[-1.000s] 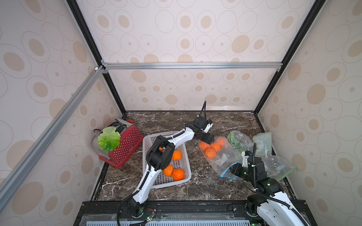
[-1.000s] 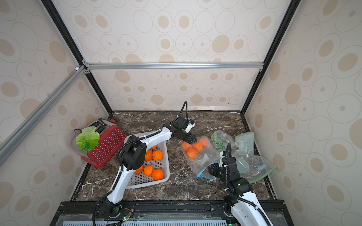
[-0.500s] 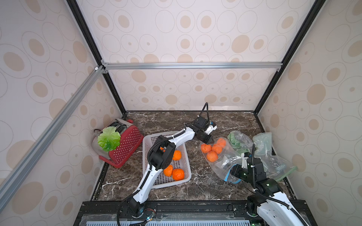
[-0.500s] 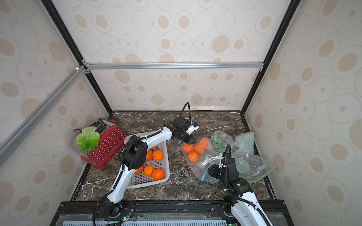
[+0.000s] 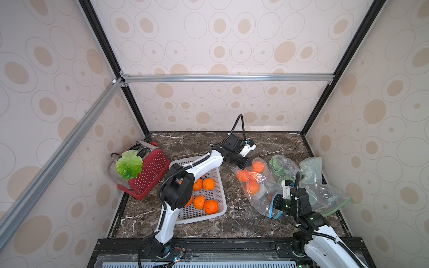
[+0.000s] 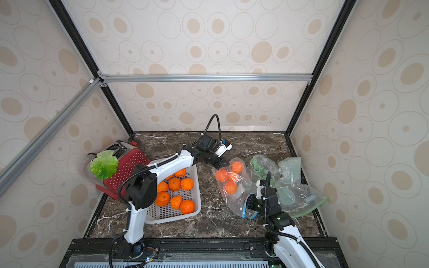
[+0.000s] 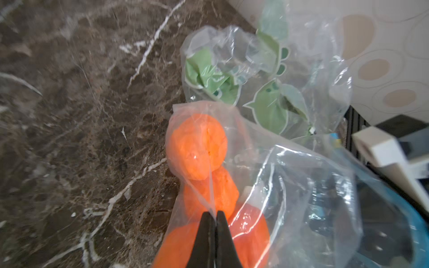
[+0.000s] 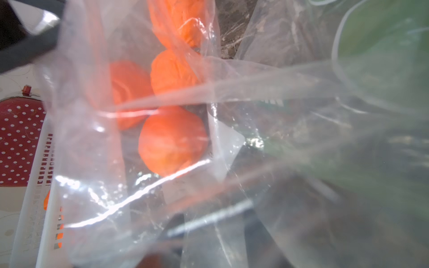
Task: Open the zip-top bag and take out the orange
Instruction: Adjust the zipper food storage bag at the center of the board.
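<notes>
Left claw (image 7: 214, 214) is pinched shut on the clear film of the zip-top bag (image 5: 261, 193) at its closed far end, just beside the oranges (image 5: 243, 175) inside; the bag lies on the tabletop (image 5: 234, 222) between the white basket (image 5: 223, 204) and a heap of green-printed bags (image 5: 311, 176). Right claw (image 5: 270, 200) sits at the blue zip edge (image 5: 273, 210), which looks parted, and its jaws are part open. Judgement: opening seems done or nearly so; no orange is out of this bag yet, so extraction remains.
</notes>
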Tool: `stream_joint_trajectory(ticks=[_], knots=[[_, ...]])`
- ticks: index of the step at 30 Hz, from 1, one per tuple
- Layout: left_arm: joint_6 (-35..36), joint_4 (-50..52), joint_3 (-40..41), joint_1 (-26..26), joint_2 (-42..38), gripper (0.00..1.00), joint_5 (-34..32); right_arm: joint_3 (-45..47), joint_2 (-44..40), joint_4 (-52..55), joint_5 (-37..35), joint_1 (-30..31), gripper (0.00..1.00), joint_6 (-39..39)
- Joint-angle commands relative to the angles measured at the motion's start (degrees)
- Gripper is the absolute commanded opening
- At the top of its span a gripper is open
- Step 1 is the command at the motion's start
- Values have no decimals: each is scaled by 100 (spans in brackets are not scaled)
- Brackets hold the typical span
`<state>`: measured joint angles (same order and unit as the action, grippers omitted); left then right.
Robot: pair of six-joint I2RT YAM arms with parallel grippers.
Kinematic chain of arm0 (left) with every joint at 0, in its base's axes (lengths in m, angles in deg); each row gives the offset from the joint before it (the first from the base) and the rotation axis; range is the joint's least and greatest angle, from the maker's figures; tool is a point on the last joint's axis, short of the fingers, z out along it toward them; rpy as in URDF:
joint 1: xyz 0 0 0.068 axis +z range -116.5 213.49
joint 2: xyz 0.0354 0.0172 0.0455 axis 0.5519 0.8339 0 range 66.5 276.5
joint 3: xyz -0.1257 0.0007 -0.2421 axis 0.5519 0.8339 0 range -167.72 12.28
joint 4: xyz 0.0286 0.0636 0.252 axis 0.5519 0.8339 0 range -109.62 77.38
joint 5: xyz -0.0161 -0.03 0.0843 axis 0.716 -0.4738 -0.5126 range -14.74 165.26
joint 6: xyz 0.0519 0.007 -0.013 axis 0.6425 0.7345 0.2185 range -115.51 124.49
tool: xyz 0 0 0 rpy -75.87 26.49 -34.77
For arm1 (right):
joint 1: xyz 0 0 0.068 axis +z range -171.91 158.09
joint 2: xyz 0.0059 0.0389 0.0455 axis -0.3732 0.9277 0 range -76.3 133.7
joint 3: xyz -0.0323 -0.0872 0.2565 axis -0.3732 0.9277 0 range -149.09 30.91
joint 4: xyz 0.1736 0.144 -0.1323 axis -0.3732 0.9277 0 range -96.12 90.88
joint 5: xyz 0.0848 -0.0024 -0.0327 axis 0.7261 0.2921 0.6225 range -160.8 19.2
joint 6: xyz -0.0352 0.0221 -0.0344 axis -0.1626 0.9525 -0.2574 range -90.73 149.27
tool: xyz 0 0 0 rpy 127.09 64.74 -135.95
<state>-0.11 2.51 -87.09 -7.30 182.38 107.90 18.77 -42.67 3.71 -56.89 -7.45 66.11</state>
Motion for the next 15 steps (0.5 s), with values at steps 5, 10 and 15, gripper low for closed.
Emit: stream_joint_trajectory(ticks=[5, 10, 15], knots=[[465, -639, 594, -256, -739, 0, -102, 484, -32, -1262, -21, 11, 54, 41], [391, -621, 542, -256, -464, 0, -129, 542, 102, -1478, -127, 9, 63, 16], [349, -569, 457, -245, -149, 0, -326, 421, 438, -1405, -100, 13, 69, -49]])
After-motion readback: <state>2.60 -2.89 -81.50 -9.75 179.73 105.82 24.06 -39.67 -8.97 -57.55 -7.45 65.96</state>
